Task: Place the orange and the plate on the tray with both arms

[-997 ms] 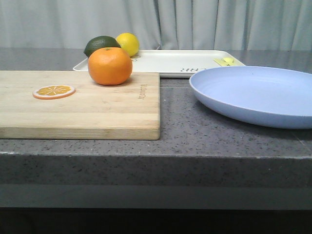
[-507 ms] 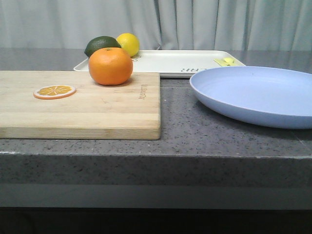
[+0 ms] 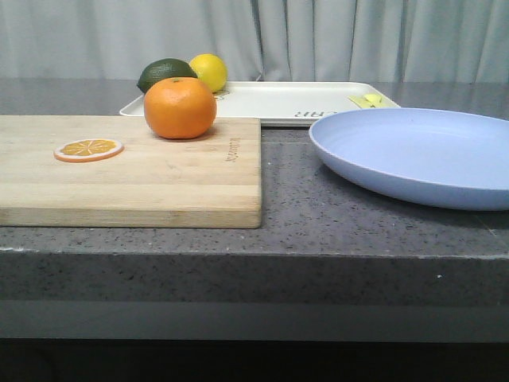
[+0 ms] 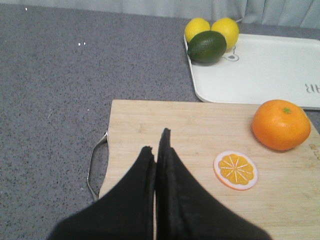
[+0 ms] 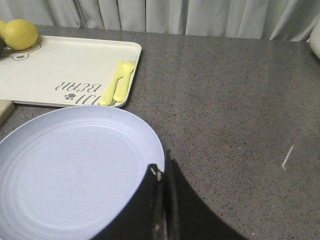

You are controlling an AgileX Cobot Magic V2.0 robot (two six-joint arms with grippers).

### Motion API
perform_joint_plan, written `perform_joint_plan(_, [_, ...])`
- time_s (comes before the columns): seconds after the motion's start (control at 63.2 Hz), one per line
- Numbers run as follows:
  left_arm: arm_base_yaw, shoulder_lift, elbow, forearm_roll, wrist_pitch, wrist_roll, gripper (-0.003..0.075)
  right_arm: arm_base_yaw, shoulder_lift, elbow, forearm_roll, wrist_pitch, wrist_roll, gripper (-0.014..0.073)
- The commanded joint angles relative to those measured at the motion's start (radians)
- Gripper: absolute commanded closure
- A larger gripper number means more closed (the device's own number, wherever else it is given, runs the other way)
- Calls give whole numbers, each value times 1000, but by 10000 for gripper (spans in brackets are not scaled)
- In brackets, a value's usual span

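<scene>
The orange (image 3: 180, 107) (image 4: 281, 124) sits on the far part of a wooden cutting board (image 3: 159, 171). The pale blue plate (image 3: 413, 155) (image 5: 70, 170) lies on the counter to the right of the board. Behind both lies the cream-white tray (image 3: 270, 99) (image 4: 250, 70) (image 5: 60, 65). My left gripper (image 4: 156, 142) is shut and empty above the board, apart from the orange. Over the plate's rim hangs my right gripper (image 5: 161, 167), shut with nothing in it. Neither gripper shows in the front view.
A thin orange slice (image 3: 88, 149) (image 4: 235, 170) lies on the board. A green lime (image 4: 207, 46) and two lemons (image 4: 225, 29) occupy the tray's left end. Yellow cutlery (image 5: 117, 82) lies at its right end. The board has a metal handle (image 4: 95, 160).
</scene>
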Motion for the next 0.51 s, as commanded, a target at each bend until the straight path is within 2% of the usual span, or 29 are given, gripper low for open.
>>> perform_joint_plan(0.0, [0,39,-36,-12,-61,0,740,0,31,-32,-11,-70,-1,711])
perform_joint_plan(0.111, [0,82,-36,-12,-59,0,739,0,58,-32,-11,-37,-1,700])
perform_joint_plan(0.19, [0,105,-36,-10,-59,0,736,0,77,-32,-11,-4,-1,615])
perform_joint_plan(0.237, [0,112,-36,-8,-59,2,717,0,86,-32,-11,8,-1,526])
perform_joint_plan(0.332, [0,119,-36,-6,-61,2,598,0,96,-32,-11,19,-1,298])
perform_joint_plan(0.38, [0,125,-36,-6,-67,4,506,0,96,-32,-11,18,-1,189])
perform_joint_plan(0.443, [0,124,-36,-6,-71,21,374,0,96,-32,-11,17,-1,91])
perform_joint_plan(0.491, [0,124,-36,-6,-73,21,280,0,96,-32,-11,17,-1,54])
